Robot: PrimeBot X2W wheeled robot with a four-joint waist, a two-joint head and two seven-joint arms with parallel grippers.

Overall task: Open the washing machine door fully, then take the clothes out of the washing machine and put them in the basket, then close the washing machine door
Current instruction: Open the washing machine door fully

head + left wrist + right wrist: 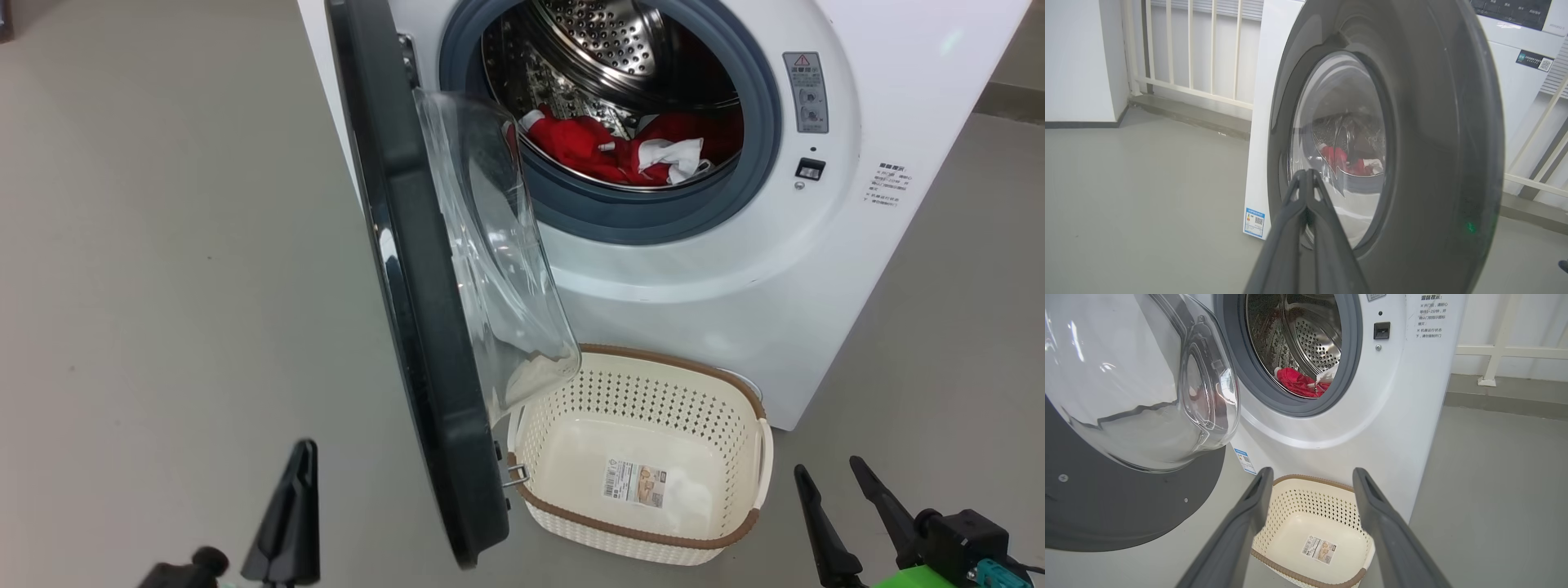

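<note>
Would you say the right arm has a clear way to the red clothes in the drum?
Probably yes: the door stands swung out to the left, the clothes lie exposed, and the right gripper is open.

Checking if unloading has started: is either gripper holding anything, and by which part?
Nothing is held. The left gripper is shut on air, apart from the glossy black-rimmed round door; the right gripper is open and empty.
</note>
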